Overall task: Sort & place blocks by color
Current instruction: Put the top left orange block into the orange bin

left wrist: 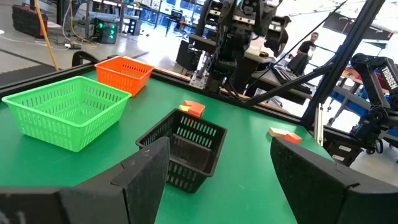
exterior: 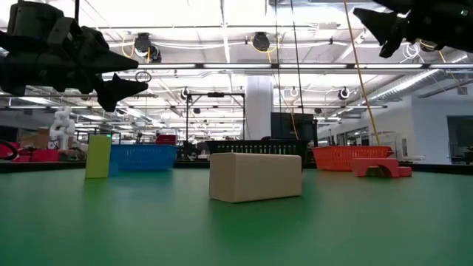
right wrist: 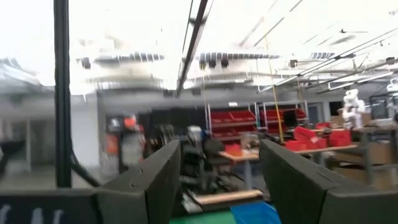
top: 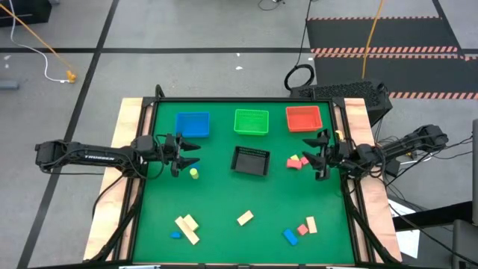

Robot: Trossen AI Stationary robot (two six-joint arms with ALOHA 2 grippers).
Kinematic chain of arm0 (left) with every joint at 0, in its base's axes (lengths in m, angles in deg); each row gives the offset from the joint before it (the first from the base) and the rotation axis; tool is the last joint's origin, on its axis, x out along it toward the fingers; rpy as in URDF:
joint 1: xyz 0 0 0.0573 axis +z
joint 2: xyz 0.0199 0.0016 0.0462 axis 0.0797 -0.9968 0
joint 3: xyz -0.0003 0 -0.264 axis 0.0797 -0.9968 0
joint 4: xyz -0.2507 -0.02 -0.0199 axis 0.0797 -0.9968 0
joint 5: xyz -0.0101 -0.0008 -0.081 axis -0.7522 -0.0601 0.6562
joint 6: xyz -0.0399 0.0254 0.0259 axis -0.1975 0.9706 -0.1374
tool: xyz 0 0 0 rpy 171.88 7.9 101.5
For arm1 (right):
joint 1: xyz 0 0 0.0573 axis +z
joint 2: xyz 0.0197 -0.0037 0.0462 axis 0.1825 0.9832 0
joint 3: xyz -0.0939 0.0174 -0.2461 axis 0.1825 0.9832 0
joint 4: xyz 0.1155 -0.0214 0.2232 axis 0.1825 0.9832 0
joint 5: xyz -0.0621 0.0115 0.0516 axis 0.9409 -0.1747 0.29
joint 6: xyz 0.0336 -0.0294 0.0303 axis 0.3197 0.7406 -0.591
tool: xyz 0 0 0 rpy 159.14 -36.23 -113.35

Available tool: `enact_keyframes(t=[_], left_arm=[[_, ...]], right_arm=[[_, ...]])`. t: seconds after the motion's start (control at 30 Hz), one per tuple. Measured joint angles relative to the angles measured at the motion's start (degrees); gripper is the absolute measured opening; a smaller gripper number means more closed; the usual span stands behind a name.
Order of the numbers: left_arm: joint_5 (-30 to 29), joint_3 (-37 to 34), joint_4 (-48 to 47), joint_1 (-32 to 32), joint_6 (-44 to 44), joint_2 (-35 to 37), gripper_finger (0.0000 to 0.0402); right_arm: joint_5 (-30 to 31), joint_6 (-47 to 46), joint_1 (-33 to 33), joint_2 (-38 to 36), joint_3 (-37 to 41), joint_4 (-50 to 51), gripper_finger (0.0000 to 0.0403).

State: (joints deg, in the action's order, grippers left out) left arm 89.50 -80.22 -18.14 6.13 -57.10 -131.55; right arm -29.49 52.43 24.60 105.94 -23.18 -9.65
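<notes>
Tan block (exterior: 256, 176) lies unsorted before black mesh tray (top: 250, 160); both end effectors (top: 184, 154) (top: 320, 158) hover open, empty, so the next move is probably a descent to grasp.

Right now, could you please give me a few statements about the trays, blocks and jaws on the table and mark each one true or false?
1. The green tray sits between the blue tray and the red tray. True.
2. The left gripper holds a blue block. False: its jaws are open and empty.
3. A yellow-green block stands near the left gripper. True.
4. The black mesh tray is full of blocks. False: no blocks show in it.
5. The right gripper is open near red blocks. True.
</notes>
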Motion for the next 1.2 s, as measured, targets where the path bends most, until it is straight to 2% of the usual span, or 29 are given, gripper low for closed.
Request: enact_keyframes(t=[0.2, 0.33, 0.43, 0.63, 0.83, 0.93, 1.03, 1.2], left_arm=[[0.0, 0.0, 0.0, 0.0, 0.0, 0.0, 0.0278], [0.0, 0.0, 0.0, 0.0, 0.0, 0.0, 0.0278], [0.0, 0.0, 0.0, 0.0, 0.0, 0.0, 0.0278], [0.0, 0.0, 0.0, 0.0, 0.0, 0.0, 0.0278], [0.0, 0.0, 0.0, 0.0, 0.0, 0.0, 0.0278], [0.0, 0.0, 0.0, 0.0, 0.0, 0.0, 0.0278], [0.0, 0.0, 0.0, 0.0, 0.0, 0.0, 0.0278], [0.0, 0.0, 0.0, 0.0, 0.0, 0.0, 0.0278]], right_arm=[[0.0, -6.7, 0.0, 0.0, -0.2, -0.7, 0.021], [0.5, -6.1, 0.0, 0.0, -2.7, 1.5, 0.021], [3.9, -4.0, 0.0, 0.0, -6.5, 7.2, 0.021], [12.2, -3.1, -1.4, 0.1, -18.3, 34.2, 0.021], [13.5, -16.2, -4.1, 1.2, -29.7, 68.2, 0.0211], [13.3, -23.0, -5.2, 2.9, -32.6, 79.9, 0.0221], [8.4, -30.2, -6.7, 4.8, -33.0, 88.3, 0.0242], [-5.9, -34.9, -8.1, 9.5, -33.0, 97.5, 0.0276]])
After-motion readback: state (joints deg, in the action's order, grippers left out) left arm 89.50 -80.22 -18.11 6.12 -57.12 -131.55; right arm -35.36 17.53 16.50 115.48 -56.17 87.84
